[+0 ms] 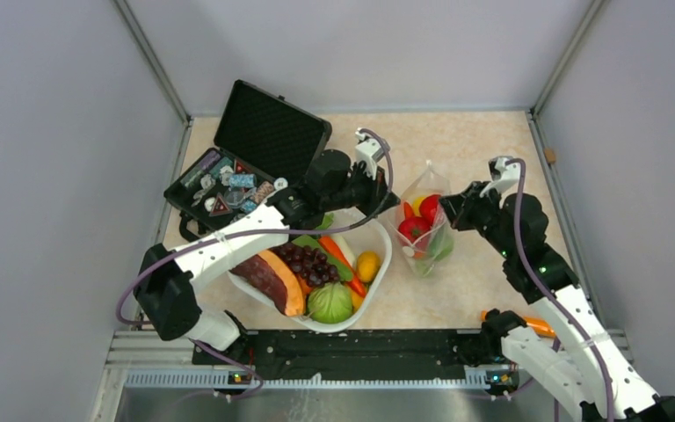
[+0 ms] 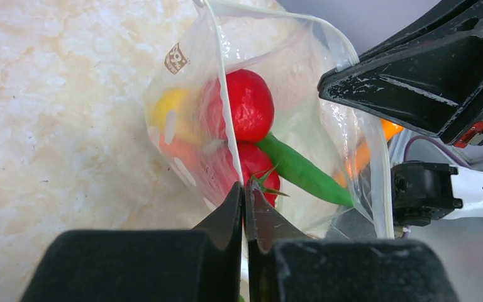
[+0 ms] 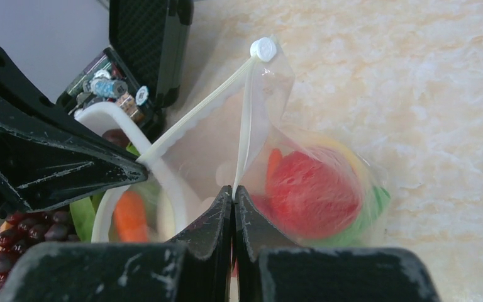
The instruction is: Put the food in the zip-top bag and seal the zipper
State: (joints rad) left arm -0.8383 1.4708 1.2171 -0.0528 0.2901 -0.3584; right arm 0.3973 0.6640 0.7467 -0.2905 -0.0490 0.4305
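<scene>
The clear zip-top bag (image 1: 424, 230) stands on the table between my two grippers, its mouth spread open. Inside it lie the food pieces: red tomatoes (image 2: 249, 104), a yellow lemon (image 2: 168, 108) and a long green pod (image 2: 302, 171). My left gripper (image 2: 245, 189) is shut on one side of the zipper (image 2: 221, 94). On the other zipper strip (image 3: 245, 119) my right gripper (image 3: 233, 189) is shut. The two strips meet at a white slider (image 3: 264, 48). In the top view the left gripper (image 1: 394, 202) and the right gripper (image 1: 445, 209) flank the bag's mouth.
A white oval basket (image 1: 381, 264) left of the bag holds a papaya slice (image 1: 272, 280), grapes (image 1: 309, 262), a green cabbage (image 1: 330, 302) and a yellow fruit (image 1: 368, 265). An open black case (image 1: 268, 132) stands at the back left. An orange piece (image 1: 538, 326) lies by the right arm's base.
</scene>
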